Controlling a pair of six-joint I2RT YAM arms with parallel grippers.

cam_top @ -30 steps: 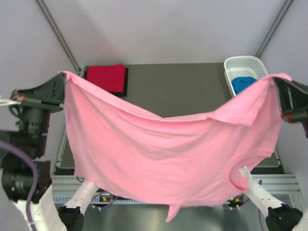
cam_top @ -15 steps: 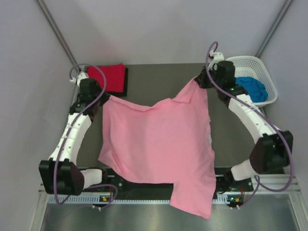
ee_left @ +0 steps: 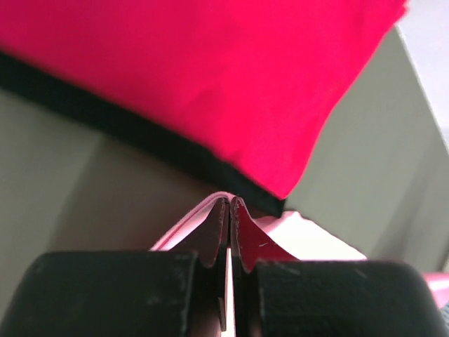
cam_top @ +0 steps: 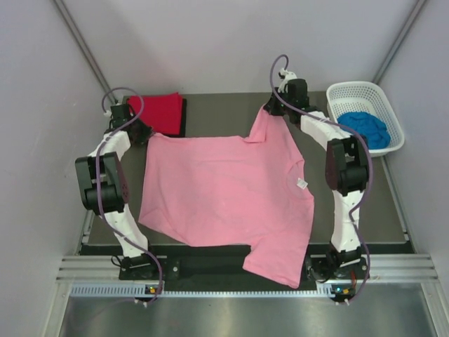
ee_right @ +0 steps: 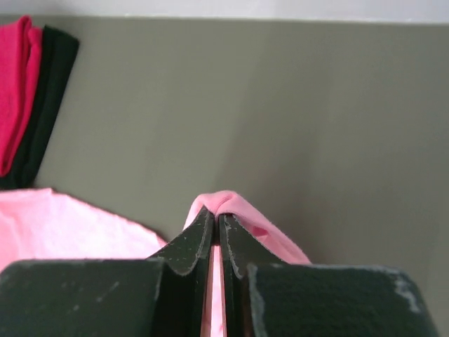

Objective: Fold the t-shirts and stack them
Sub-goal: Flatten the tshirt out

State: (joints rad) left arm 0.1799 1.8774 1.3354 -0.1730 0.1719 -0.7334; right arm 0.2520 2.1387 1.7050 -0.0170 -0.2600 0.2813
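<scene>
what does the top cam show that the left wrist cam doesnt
Only the top view: the whole pink t-shirt spread flat, the white basket holding the blue t-shirt, the right gripper pinching a corner. Only the left wrist: a close look at the left gripper shut on a pink fold. Both: the red t-shirt on the black t-shirt.

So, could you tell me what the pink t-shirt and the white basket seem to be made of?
The pink t-shirt looks like soft matte cloth, probably a cotton knit: it lies limp with gentle wrinkles and bunches at its far corners. The white basket looks like rigid moulded plastic, faintly glossy: an open lattice wall under a smooth rim.
</scene>
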